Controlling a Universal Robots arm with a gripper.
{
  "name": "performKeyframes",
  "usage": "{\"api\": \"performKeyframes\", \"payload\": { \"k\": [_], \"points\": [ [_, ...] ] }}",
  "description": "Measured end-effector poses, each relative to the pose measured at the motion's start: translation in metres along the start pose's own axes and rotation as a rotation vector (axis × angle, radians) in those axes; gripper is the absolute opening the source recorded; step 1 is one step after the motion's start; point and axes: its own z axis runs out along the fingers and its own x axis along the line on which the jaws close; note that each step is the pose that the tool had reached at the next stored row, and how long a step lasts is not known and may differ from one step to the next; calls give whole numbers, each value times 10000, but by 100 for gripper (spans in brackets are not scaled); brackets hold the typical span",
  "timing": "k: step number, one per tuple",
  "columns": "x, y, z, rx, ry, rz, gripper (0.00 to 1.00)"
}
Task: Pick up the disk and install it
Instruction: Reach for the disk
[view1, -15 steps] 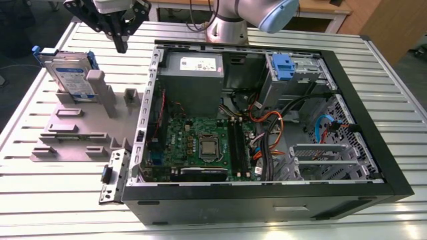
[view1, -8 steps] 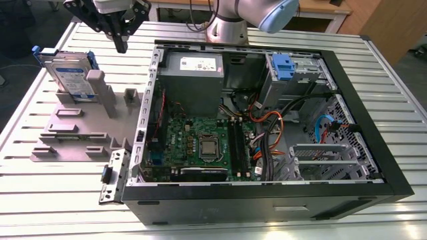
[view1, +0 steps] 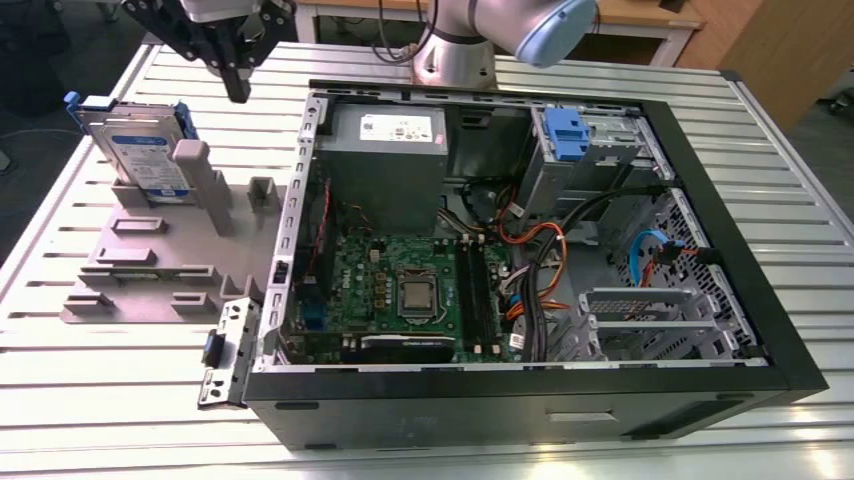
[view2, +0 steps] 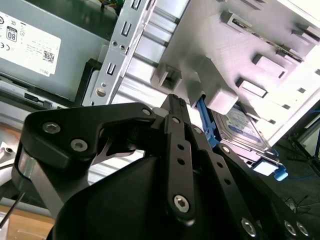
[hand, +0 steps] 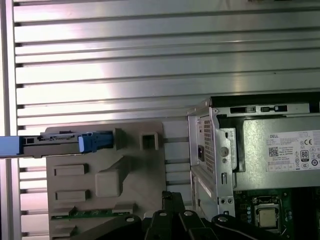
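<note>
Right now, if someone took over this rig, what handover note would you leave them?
Gripper: shut, empty, hanging in the air between the disk and the computer case.
Disk: standing on edge in the grey fixture, at the exterior view's left of the open computer case.
Done: nothing; the disk is not yet picked up.
Left: the pick-up and the install.
</note>
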Motion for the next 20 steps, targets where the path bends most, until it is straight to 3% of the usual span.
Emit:
{"api": "performKeyframes", "payload": {
  "k": [4,5,20],
  "points": [
    [71,29,3,0,-1,1,11],
    [147,43,5,-1,-1,0,11],
    [188,51,8,0,-1,0,11]
  ]
}}
